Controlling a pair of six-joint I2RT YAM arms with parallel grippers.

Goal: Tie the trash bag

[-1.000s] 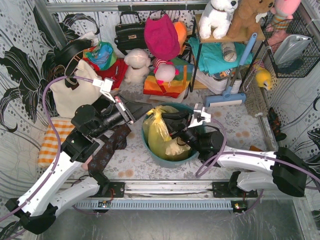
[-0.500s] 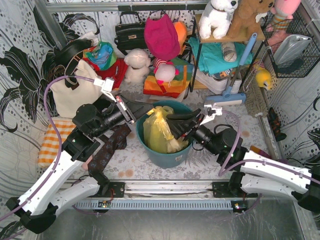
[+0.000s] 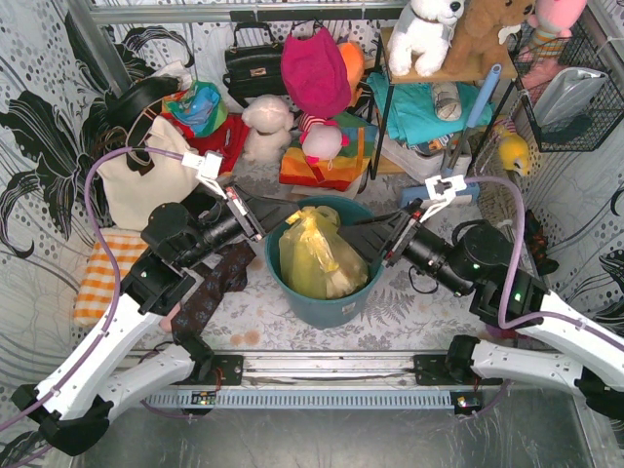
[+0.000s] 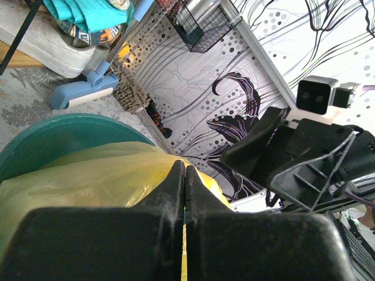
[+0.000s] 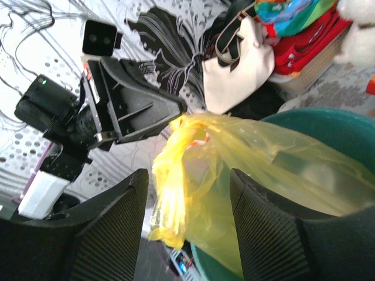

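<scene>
The trash bag [image 3: 317, 261], translucent yellow-green, sits in the round teal bin [image 3: 322, 307] with its top gathered to the upper left. My left gripper [image 3: 280, 216] is shut on the bag's top edge; in the left wrist view [image 4: 183, 168] a yellow strip shows between the closed fingers, with the bag [image 4: 88, 175] below. My right gripper [image 3: 349, 232] is open and empty, just right of the bag. In the right wrist view [image 5: 187, 175] a loose twisted flap of the bag [image 5: 176, 193] hangs between the spread fingers without touching them.
A cream tote bag [image 3: 146, 175], soft toys [image 3: 268, 127] and a shelf with teal cloth [image 3: 429, 107] crowd the back. A blue sweeper [image 3: 439, 190] lies behind the bin. A dark patterned cloth [image 3: 210, 292] and an orange checked cloth [image 3: 102, 273] lie at the left.
My right gripper has drawn back to the right, its fingers still over the bin's rim. The bin has gone from tilted to upright. My left gripper keeps its hold.
</scene>
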